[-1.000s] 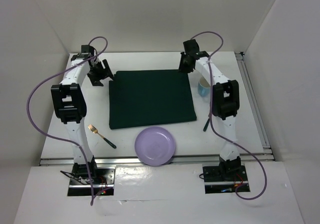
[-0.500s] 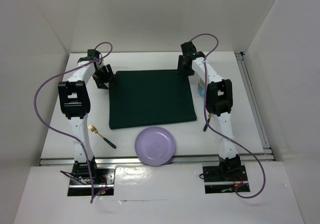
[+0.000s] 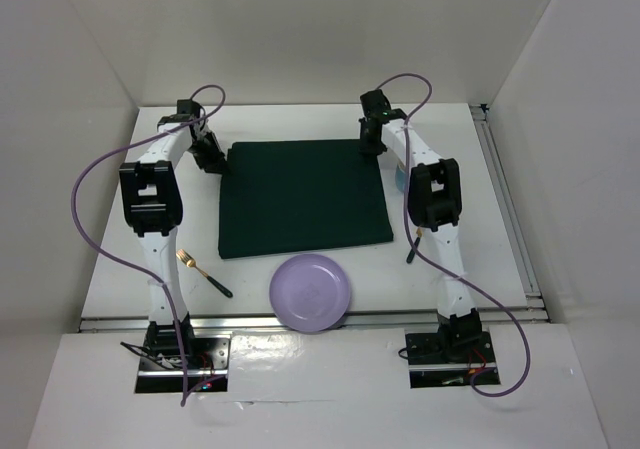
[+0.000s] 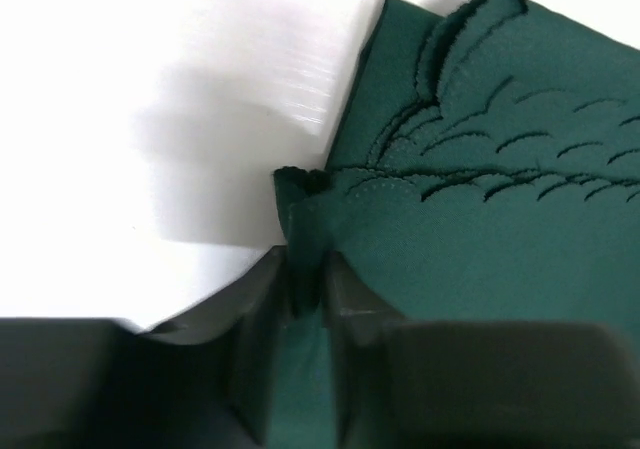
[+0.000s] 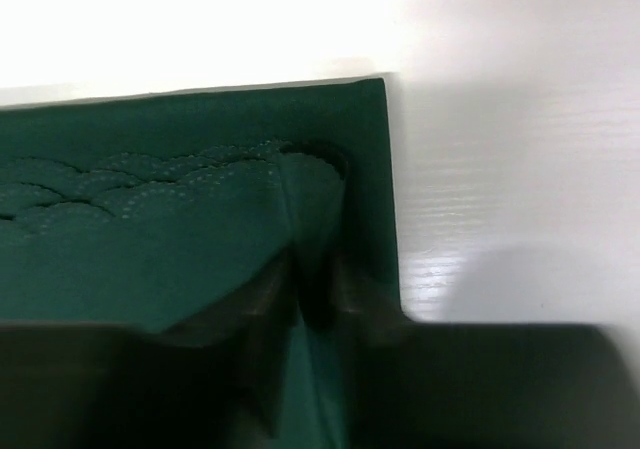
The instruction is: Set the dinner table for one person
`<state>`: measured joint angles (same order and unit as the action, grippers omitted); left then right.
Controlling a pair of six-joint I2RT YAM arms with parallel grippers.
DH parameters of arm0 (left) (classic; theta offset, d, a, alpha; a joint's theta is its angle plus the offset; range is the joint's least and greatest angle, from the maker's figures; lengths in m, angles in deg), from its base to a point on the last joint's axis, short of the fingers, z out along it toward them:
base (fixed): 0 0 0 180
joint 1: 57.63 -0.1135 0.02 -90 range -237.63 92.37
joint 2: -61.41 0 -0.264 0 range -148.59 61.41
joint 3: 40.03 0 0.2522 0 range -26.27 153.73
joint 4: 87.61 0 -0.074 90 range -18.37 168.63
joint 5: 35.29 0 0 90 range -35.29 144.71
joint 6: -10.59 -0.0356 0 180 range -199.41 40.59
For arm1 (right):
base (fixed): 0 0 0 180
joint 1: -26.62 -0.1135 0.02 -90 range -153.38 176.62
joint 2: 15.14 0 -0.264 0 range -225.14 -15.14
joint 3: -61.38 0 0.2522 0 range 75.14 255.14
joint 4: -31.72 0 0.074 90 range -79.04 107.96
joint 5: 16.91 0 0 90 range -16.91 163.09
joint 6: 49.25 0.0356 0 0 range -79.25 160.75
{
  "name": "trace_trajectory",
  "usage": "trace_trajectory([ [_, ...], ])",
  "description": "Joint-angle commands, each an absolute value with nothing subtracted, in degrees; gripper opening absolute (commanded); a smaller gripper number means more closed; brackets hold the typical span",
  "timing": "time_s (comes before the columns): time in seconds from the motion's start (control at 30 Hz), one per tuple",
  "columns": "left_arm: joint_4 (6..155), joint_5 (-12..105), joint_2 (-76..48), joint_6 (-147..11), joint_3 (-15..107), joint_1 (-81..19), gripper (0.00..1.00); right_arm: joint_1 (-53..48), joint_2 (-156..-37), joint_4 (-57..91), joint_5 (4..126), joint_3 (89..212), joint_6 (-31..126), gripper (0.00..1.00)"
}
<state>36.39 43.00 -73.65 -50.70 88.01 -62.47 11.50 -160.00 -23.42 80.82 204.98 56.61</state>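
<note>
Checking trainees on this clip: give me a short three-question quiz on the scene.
1. True or false: the left gripper and the right gripper each pinch a corner of the green cloth.
2. The purple plate lies: A) on the cloth, B) on the bare table, off the cloth, C) in a gripper.
3. Which utensil lies beside the left arm?
Key: 1 true; 2 B; 3 the fork.

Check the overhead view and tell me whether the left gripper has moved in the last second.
Yes. The left gripper has shifted right, toward the dark green cloth, closing the gap to the cloth's far-left corner, which it now pinches.
</note>
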Motion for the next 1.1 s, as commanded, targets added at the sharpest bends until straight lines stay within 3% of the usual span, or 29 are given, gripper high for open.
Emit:
trace_trajectory([
  [0.0, 36.4, 43.5, -73.4, -50.7, 90.2, -62.2, 0.32, 12.2, -158.2, -19.8, 81.3, 205.3, 56.0, 0.24],
  [0.03, 36.4, 43.5, -72.7, -50.7, 90.2, -62.2, 0.27, 12.2, -158.2, -19.7, 81.3, 204.7, 56.0, 0.12],
  [0.1, 35.8, 44.1, -71.9, -51.2, 90.9, -62.2, 0.21, 12.2, -157.1, -19.2, 81.9, 204.7, 56.0, 0.0],
  [0.23, 34.7, 44.6, -70.5, -51.7, 91.4, -62.2, 0.0, 12.2, -155.9, -18.6, 83.1, 204.7, 56.5, 0.0],
  [0.7, 32.8, 45.5, -63.5, -55.2, 98.5, -60.0, 0.0, 12.2, -148.4, -15.2, 86.9, 201.9, 57.0, 0.0],
  [1.07, 35.1, 42.8, -71.3, -54.1, 106.1, -59.5, 0.0, 12.2, -149.1, -10.3, 88.0, 201.9, 58.1, 0.0],
])
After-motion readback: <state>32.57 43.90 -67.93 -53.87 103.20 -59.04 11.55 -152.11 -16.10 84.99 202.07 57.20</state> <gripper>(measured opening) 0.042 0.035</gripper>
